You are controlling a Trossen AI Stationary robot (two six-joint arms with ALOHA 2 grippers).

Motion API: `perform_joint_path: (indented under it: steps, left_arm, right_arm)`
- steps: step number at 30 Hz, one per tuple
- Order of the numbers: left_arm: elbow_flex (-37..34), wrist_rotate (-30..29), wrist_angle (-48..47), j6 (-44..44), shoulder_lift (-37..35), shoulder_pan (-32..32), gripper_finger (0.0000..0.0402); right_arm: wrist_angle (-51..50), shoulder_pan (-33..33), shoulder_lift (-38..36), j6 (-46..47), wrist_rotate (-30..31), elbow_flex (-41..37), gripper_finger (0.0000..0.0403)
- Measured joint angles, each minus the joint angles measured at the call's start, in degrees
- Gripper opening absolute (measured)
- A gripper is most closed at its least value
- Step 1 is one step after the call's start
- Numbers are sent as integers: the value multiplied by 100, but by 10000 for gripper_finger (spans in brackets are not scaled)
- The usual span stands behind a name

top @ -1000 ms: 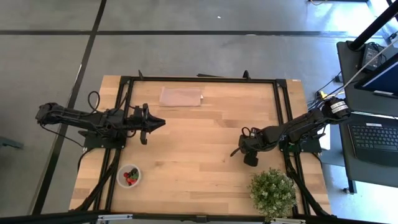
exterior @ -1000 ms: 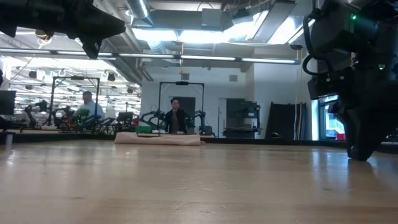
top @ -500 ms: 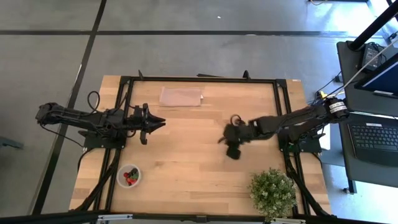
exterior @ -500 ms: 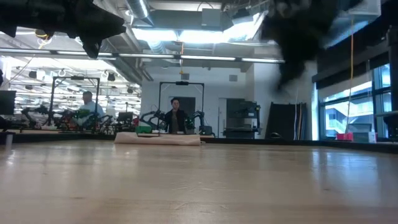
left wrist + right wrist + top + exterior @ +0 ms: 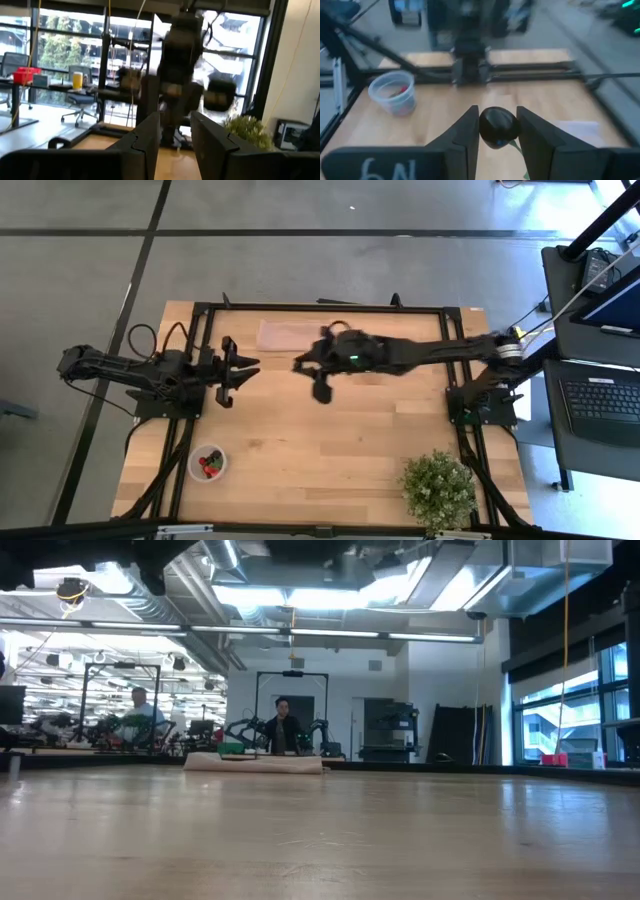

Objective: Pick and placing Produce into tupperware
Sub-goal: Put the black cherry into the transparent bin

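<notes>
My right gripper (image 5: 303, 365) reaches out over the middle of the table, pointing toward its left edge, and is shut on a dark round berry (image 5: 497, 126). The clear round tub (image 5: 207, 463) stands near the table's near left corner with red strawberries inside; in the right wrist view the tub (image 5: 394, 93) stands ahead, off to one side. My left gripper (image 5: 245, 368) hovers open above the left side of the table, holding nothing. In the left wrist view its fingers (image 5: 150, 137) stand apart, with my right arm blurred beyond them. My right gripper pinches the dark berry (image 5: 497, 126) between its two fingers, one finger on each side of it. The fingers point toward the table's left. The berry is lifted clear above the wood.
A pinkish-tan cloth (image 5: 290, 335) lies flat near the far edge, just beyond my right gripper. A bushy potted plant (image 5: 438, 488) stands at the near right corner. Bare wood lies between the grippers and the tub. People and equipment show in the room beyond the table.
My right arm has swung fast from beside the plant across the table, toward the left and far edges, rising out of the low view. My left gripper has drawn back a little toward the left edge.
</notes>
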Motion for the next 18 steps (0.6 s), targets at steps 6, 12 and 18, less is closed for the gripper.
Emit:
perform_joint_path:
  steps: [6,12,18]
  left_arm:
    - [0,10,300,-4,-17,-1,112]
    - [0,106,431,-3,-178,-3,121]
    - [1,163,435,-1,-308,-3,127]
  right_arm:
    - [-5,-79,1459,-14,-708,685,115]
    - [400,-97,2281,32,-1038,791,115]
    - [461,-97,2697,183,-1047,791,115]
